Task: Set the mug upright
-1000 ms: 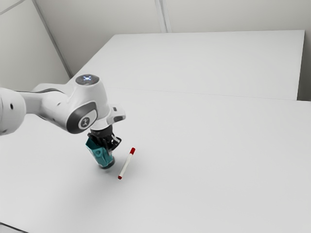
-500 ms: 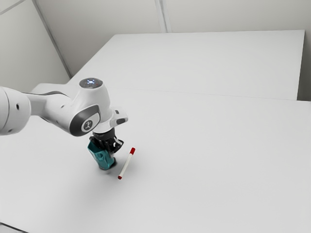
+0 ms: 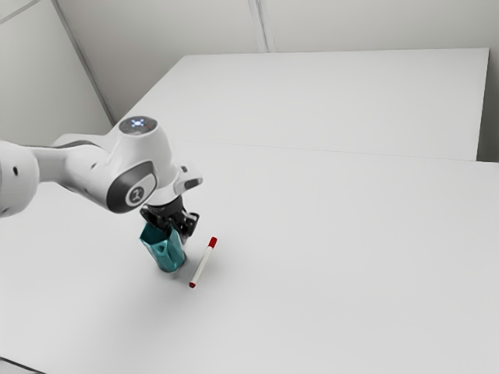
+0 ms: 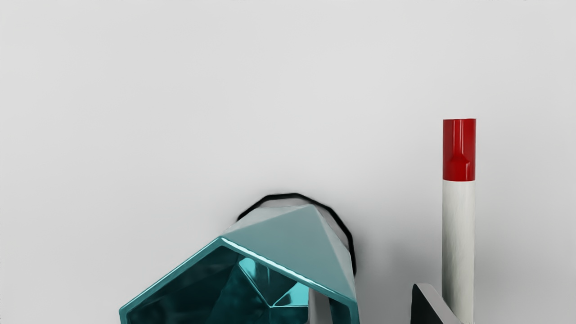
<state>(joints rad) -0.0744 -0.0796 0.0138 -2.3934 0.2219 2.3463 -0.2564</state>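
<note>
I'm holding the fingers [image 3: 178,231] apart, one inside the mug [image 3: 165,253], one outside. The mug is standing upright at the exterior view's eight o'clock, mouth up; a marker [image 3: 203,263] is lying beside it, between three and four.

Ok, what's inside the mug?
Inside the mug: shiny teal facets and a grey strip, probably one gripper finger. The strip covers the part of the interior behind it, so can't tell what's there.
</note>
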